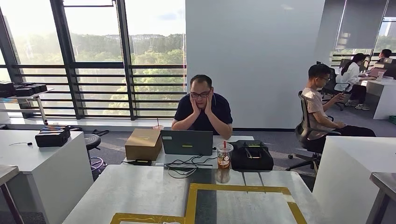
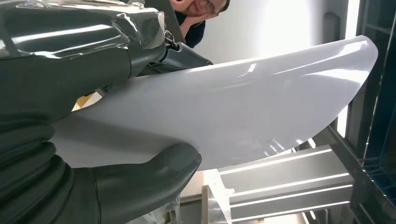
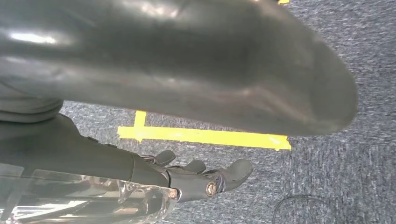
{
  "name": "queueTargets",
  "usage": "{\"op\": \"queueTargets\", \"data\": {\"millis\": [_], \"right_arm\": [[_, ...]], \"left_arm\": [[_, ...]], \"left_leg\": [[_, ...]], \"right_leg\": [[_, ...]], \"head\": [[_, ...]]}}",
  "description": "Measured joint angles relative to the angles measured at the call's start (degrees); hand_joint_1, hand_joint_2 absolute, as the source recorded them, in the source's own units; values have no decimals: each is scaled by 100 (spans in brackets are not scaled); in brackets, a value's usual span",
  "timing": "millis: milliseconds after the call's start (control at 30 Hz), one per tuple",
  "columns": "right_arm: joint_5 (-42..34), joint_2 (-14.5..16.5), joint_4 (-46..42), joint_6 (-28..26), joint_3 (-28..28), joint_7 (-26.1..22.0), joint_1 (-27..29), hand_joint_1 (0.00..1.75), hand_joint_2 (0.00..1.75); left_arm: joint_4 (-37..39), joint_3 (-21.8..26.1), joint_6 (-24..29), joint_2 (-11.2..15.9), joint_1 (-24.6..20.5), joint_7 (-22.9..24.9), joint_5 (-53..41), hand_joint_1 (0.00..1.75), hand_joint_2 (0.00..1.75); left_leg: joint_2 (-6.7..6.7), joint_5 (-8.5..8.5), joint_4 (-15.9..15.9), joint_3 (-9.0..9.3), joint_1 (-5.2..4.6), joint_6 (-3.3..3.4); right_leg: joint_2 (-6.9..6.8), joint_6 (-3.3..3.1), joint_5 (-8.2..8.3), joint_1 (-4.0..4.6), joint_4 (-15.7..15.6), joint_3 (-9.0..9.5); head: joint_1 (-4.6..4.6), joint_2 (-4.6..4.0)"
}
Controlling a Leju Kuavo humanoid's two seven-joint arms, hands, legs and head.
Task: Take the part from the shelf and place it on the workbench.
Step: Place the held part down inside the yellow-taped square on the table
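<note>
Left hand grips glossy white curved plastic panel part, smooth, unmarked, no readable writing. Right hand holds nothing, fingers apart above grey carpet.

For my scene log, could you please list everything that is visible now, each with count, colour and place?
part: one, white, curved sheet, held in the left robot hand
workbench: one, grey top with yellow tape frames, directly ahead
laptop: one, grey, on the desk behind the workbench
cardboard box: one, brown, left of the laptop
drink cup: one, clear with red straw, right of the laptop
bag: one, black, right of the cup
people: one seated behind the laptop, others seated far right
floor tape: yellow, on grey carpet
left robot hand: grips the part
right robot hand: fingers apart, holds nothing, above the carpet
</note>
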Motion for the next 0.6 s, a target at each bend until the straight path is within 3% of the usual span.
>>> {"op": "queueTargets", "data": {"millis": [33, 67, 100, 133, 200, 267, 333, 400, 467, 500, 533, 600], "right_arm": [[4, -4, -1, 0, 0, 0, 4, 0, 0], [4, -8, -2, -1, -1, -1, 4, 0, 0], [2, -9, -3, -4, -2, -7, 4, 0, 0], [-3, -2, -8, -9, -4, -15, 4, 0, 0], [-25, 15, -22, -25, -9, -39, 10, 0, 0], [-57, 31, -39, -36, -13, -49, 21, 0, 0], [-111, 56, -60, -62, -25, -46, 32, 0, 0], [-174, 89, -75, -126, -52, -43, 41, 0, 0], [-201, 116, -86, -180, -70, -42, 52, 0, 0], [-203, 128, -93, -197, -72, -42, 57, 0, 0], [-203, 139, -99, -208, -72, -42, 59, 0, 0], [-203, 163, -113, -219, -72, -42, 56, 0, 0]], "left_arm": [[0, -6, 70, 0, 9, -13, -176, 175, 175], [0, -13, 129, -2, 14, -21, -339, 175, 175], [1, -27, 191, -5, 3, -27, -529, 175, 175], [5, -48, 249, -10, -24, -25, -703, 175, 175], [18, -116, 346, -27, -116, 1, -998, 175, 175], [30, -199, 386, -48, -206, 55, -1127, 175, 175], [45, -277, 380, -58, -275, 128, -1165, 175, 175], [87, -345, 417, -60, -346, 198, -1268, 175, 175], [167, -413, 556, -65, -392, 256, -1513, 175, 175], [219, -448, 660, -73, -409, 281, -1680, 175, 175], [275, -483, 782, -80, -433, 304, -1875, 175, 175], [385, -553, 1030, -99, -520, 346, -2279, 175, 175]], "left_leg": [[-4, -3, 4, 0, 0, -2], [-7, -9, 13, 3, 4, -11], [-12, -22, 36, 2, 9, -30], [-19, -44, 71, -8, 0, -62], [-29, -87, 140, -32, -16, -126], [-30, -101, 163, -42, -10, -165], [-23, -183, 269, -97, 14, -215], [-16, -479, 774, -333, 44, -282], [-10, -805, 1532, -685, 72, -326], [-8, -859, 1768, -800, 80, -332], [-7, -804, 1791, -817, 84, -326], [-8, -443, 1201, -535, 75, -267]], "right_leg": [[-2, 49, 42, -8, 1, -14], [-4, 108, 175, -20, -259, 102], [-14, 169, 356, -39, -706, 313], [-19, 192, 504, -44, -1105, 504], [-24, 127, 663, -41, -1563, 732], [-15, 9, 680, -27, -1571, 740], [-9, -53, 695, -41, -1579, 745], [-6, -90, 699, -54, -1583, 749], [-7, -104, 696, -44, -1582, 746], [-6, -105, 695, -38, -1581, 747], [-2, -106, 694, -31, -1581, 750], [10, -105, 693, -15, -1582, 765]], "head": [[4, 0], [9, 0], [12, -1], [18, -1], [15, -1], [5, 0], [-4, -1], [-19, 0], [-30, 0], [-31, -1], [-33, -1], [-38, -1]]}}
